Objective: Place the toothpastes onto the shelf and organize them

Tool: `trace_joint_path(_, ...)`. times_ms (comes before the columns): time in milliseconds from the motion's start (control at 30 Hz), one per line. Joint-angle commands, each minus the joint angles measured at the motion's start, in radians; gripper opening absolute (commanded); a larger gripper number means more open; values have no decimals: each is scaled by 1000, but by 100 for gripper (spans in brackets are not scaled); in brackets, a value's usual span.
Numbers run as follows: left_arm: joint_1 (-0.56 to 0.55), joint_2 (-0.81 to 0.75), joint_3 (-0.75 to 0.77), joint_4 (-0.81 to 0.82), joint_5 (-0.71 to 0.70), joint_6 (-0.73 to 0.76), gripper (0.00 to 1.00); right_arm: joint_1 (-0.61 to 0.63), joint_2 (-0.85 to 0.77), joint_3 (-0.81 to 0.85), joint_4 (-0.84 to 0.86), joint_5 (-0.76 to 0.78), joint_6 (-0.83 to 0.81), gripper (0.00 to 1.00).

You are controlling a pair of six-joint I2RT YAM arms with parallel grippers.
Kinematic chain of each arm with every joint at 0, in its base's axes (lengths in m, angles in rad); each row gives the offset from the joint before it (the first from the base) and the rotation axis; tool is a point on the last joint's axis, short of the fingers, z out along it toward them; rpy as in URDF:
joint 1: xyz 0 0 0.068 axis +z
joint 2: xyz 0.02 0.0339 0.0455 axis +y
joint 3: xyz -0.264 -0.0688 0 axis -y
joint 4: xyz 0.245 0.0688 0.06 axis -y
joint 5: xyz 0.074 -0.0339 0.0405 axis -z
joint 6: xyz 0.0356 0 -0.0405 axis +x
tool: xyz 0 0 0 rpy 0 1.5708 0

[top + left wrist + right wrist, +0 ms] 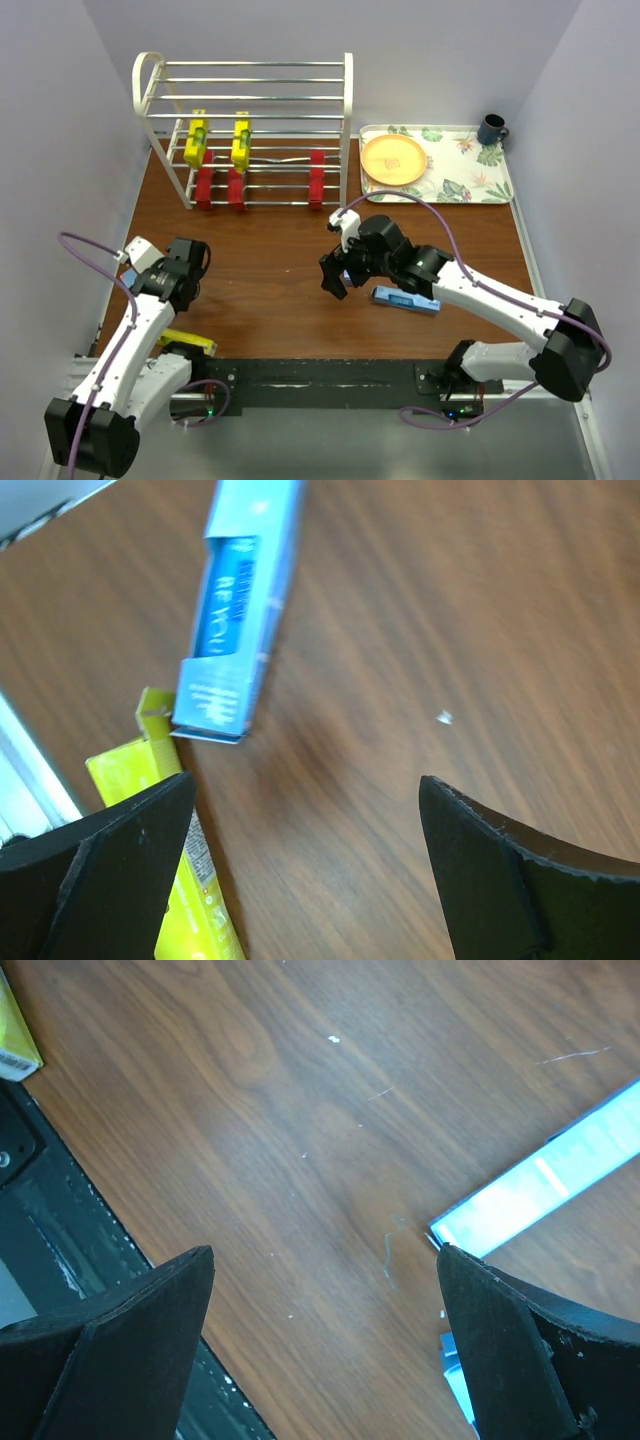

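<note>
Jaws of both arms are standing released, gripping nothing. From above, the right jaws are hovering just left of a blue toothpaste (pixel 405 299) lying on the desk (pixel 270 300), long axis left to right; the shelf (pixel 250 100) is holding 5. Left wrist: a yellow toothpaste (pixel 180 880) is lying beside the left jaws. Right wrist: the blue one is stretching away rightwards.
</note>
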Motion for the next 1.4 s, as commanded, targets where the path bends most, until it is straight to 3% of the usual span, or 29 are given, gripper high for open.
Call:
trace_joint_path(0,98,56,-38,-18,-52,-153,99,1,-74,-19,5,55,-32,99)
trace_joint_path(300,307,139,-77,-6,17,-235,98,2,-134,-59,-17,139,-69,99)
trace_joint_path(433,317,124,-71,-53,18,-301,97,1,-149,-66,-17,153,-77,99)
trace_joint_path(1033,479,256,-74,91,52,-135,98,2,-159,-55,-33,213,-95,99)
trace_joint_path(1167,480,267,-86,155,217,-110,100,1,-154,-55,-32,216,-97,99)
trace_joint_path(1367,465,251,-39,204,343,-20,98,1,-152,-56,-29,224,-95,99)
